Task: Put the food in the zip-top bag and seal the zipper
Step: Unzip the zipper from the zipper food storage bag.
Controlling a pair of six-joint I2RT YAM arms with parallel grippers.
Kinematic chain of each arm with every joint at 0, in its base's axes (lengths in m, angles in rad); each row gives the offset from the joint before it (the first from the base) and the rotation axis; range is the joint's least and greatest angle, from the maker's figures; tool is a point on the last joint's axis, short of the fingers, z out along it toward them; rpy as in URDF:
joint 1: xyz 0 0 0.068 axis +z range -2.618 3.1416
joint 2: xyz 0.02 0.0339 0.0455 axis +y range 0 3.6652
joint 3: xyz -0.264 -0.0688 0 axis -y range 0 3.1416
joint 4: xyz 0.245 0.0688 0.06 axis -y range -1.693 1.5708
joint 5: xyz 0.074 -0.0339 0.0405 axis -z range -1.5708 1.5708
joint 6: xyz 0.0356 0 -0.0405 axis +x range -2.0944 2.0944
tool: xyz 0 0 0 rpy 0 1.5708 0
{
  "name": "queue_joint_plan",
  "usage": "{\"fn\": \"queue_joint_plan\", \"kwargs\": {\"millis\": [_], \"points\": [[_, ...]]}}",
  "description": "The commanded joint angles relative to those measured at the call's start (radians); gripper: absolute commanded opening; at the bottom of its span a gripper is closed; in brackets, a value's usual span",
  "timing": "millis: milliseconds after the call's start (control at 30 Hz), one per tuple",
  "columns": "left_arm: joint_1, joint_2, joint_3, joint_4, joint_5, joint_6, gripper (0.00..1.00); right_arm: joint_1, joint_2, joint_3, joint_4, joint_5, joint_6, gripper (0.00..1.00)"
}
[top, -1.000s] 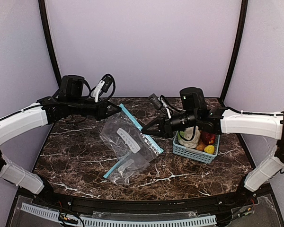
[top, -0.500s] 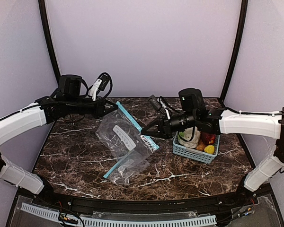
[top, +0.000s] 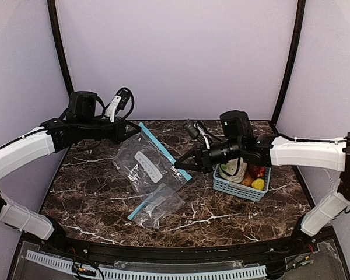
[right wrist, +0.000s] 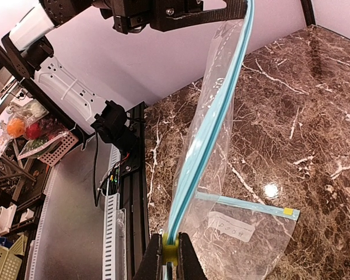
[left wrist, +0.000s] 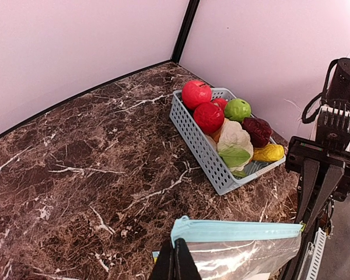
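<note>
Left gripper [top: 136,128] and right gripper [top: 178,166]: jaws clamped together on opposite ends of the zip-top bag [top: 143,164] zipper, bag stretched at frame centre. Food [top: 245,177] lies in the blue basket [top: 234,189], centre right.

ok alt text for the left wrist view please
The left gripper, shut, pinches one end of the blue zipper edge of a clear zip-top bag; the right gripper holds the other end. Beyond, a light-blue basket of toy food sits on the marble table.
</note>
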Motion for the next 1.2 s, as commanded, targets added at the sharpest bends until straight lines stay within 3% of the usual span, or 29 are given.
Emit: {"fn": "queue_joint_plan", "kwargs": {"millis": [0, 1167], "points": [[0.03, -0.036, -0.014, 0.007, -0.071, -0.005, 0.01, 0.007, 0.005, -0.023, -0.026, -0.022, -0.004, 0.0], [0.063, -0.06, -0.015, -0.005, -0.114, 0.015, 0.01, 0.007, -0.017, -0.073, -0.041, -0.004, 0.014, 0.0]]}}
